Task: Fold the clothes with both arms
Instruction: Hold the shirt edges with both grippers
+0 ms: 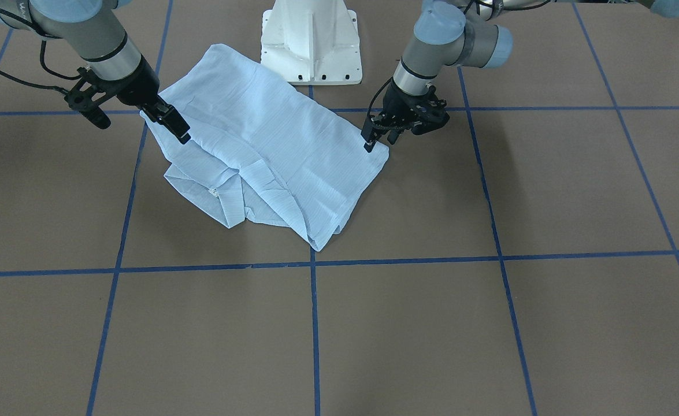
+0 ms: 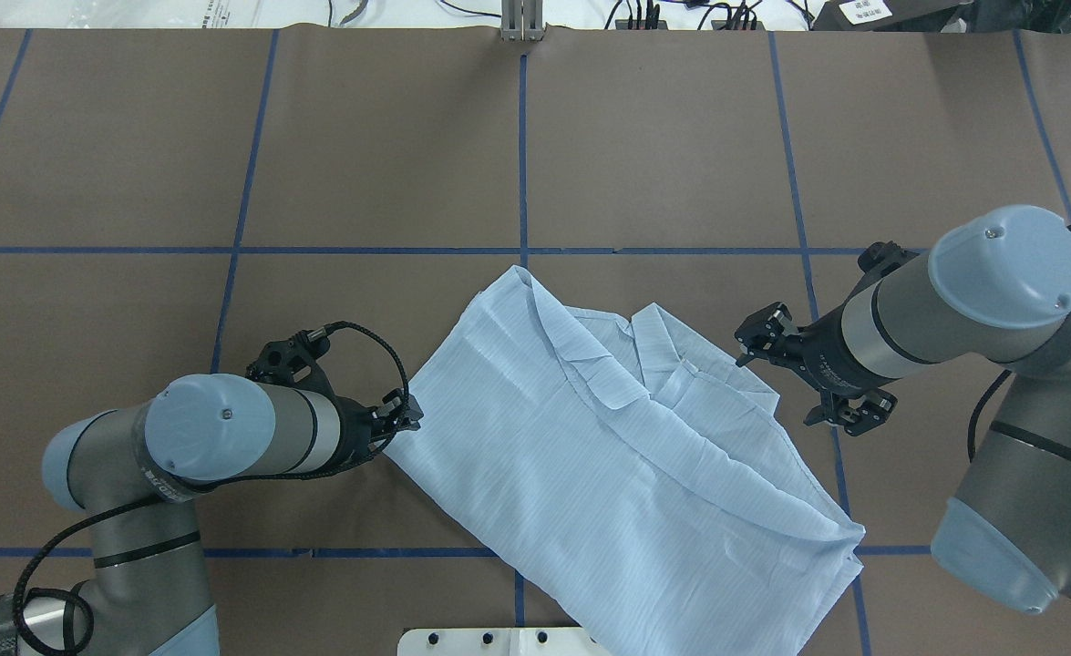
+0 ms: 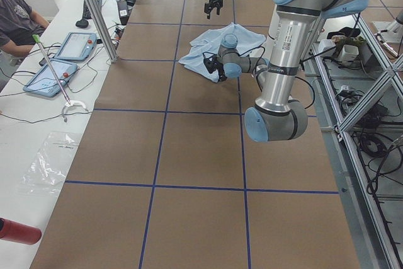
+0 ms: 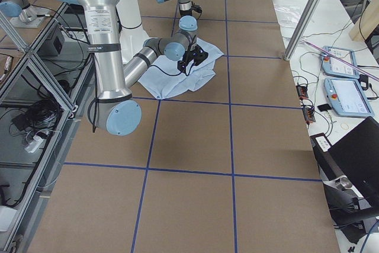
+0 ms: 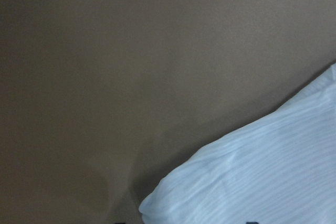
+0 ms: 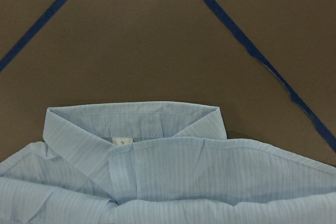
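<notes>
The clothes are one light-blue striped shirt [image 1: 270, 150] [image 2: 626, 456], lying loosely folded on the brown table close to the robot's base. Its collar [image 6: 131, 121] [image 2: 653, 337] points toward the far side. My left gripper [image 2: 406, 415] [image 1: 381, 141] is low at the shirt's left corner, its fingers apart and touching the hem; the left wrist view shows only that corner [image 5: 262, 177] and bare table. My right gripper [image 2: 758, 335] [image 1: 174, 124] hovers open just beyond the collar end, holding nothing.
The white pedestal base [image 1: 311, 40] stands right behind the shirt. Blue tape lines [image 1: 314, 323] divide the table into squares. In the exterior left view, a side desk carries tablets [image 3: 63, 55], and a person [image 3: 16, 17] sits there.
</notes>
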`<state>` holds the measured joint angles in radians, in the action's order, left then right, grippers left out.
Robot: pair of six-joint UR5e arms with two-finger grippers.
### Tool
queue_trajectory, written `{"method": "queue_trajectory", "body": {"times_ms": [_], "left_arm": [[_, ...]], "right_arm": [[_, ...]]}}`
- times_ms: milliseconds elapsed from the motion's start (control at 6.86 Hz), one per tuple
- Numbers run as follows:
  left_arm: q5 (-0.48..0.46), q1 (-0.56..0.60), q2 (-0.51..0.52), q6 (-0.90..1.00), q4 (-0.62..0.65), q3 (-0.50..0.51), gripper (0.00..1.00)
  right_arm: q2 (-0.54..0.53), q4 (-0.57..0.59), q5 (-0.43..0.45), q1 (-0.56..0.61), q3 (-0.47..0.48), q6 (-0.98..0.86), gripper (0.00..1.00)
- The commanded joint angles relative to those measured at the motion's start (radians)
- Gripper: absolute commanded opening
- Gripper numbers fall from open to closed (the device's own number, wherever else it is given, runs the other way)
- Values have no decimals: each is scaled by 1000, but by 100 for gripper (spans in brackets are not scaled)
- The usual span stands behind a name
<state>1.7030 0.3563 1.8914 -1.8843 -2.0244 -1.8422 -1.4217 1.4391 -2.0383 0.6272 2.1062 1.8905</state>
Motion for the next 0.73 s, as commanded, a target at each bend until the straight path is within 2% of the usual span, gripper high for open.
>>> {"method": "queue_trajectory", "body": {"times_ms": [0, 292, 437, 583], "left_arm": [[-2, 0, -9, 8, 1, 4, 1], [-37, 15, -8, 96, 0, 27, 0], [-48, 83, -3, 205, 3, 26, 0], [-48, 163, 38, 311, 3, 76, 0]], "right_arm": [[4, 0, 1, -1, -18, 1, 100], [4, 0, 3, -1, -43, -2, 100], [3, 0, 3, 3, -46, -4, 100], [4, 0, 3, 5, -43, -4, 100]]}}
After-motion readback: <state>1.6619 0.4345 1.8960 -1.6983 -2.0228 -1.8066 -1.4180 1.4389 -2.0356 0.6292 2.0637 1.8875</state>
